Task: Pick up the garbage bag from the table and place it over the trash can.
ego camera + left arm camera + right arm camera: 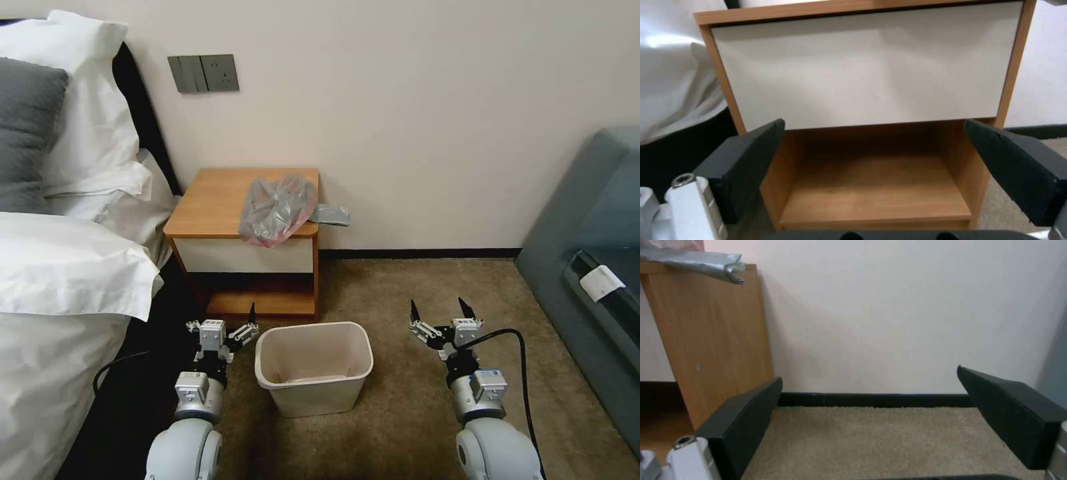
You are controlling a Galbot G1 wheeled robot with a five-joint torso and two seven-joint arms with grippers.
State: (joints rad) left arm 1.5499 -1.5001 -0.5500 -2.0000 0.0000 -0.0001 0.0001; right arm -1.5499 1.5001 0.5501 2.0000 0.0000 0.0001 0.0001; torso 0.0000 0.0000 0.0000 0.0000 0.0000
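Surveying from the head camera, I find the garbage bag (277, 210) lying crumpled on the right front part of the table (213, 200), its pinkish-red edge drooping over the front lip above the white drawer front (862, 70). A flat grey folded strip (330, 215) pokes out past the table's right edge toward the wall; I see it again from the right wrist camera, overhanging the wooden side panel (711, 340).

On the carpet (413, 293) the trash can (313, 367) stands upright just in front of the table's low shelf (876, 196), between my two arms, with nothing draped over its rim.

My left gripper (223, 327) hovers low beside the can's left rim, fingers (746, 160) spread wide and holding nothing, pointed at the table's open lower shelf. My right gripper (441, 312) hangs over bare carpet to the can's right, well apart from it, fingers (742, 420) likewise spread and empty, facing the wall and black skirting board (871, 400).

Obstructions noted: the bed (60, 280) with white linen and pillows crowds the table's left side and sits near my left arm. A grey-blue upholstered seat (587, 267) stands at the far right. A black cable (520, 373) loops off my right wrist. A grey switch panel (203, 73) is mounted on the wall above the table
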